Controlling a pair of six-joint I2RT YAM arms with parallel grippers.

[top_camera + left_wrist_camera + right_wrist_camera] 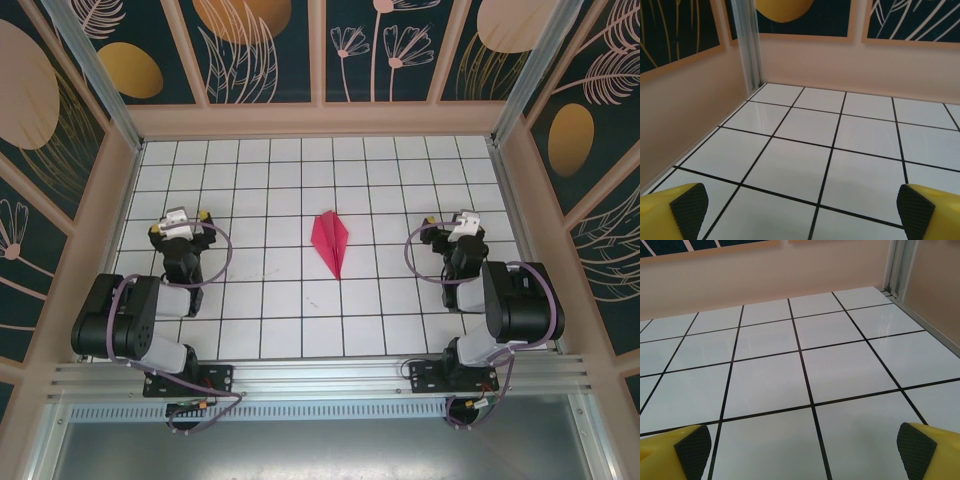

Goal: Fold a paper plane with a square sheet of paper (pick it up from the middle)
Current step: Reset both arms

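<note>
Plane [331, 241] lies mid-surface [260, 300], nose toward near edge, well apart from both arms. Left jaws and right jaws wide open, holding nothing.
Risk: unpressed creases spring open; light paper slides if arm sweeps close.
Fold tightness, wing symmetry too small to judge; underside hidden.

The bottom edge of the left wrist view cuts off both fingers [662, 210] of the left gripper [800, 212]; what remains is their yellow tips and black pads [689, 204] in the two corners. The right gripper [802, 452] is cropped the same way, its fingers running out past the lower edge. From above, the paper plane [331, 241] is too small for its folds to be told apart, and a white camera housing [177, 221] covers part of the left gripper.
</note>
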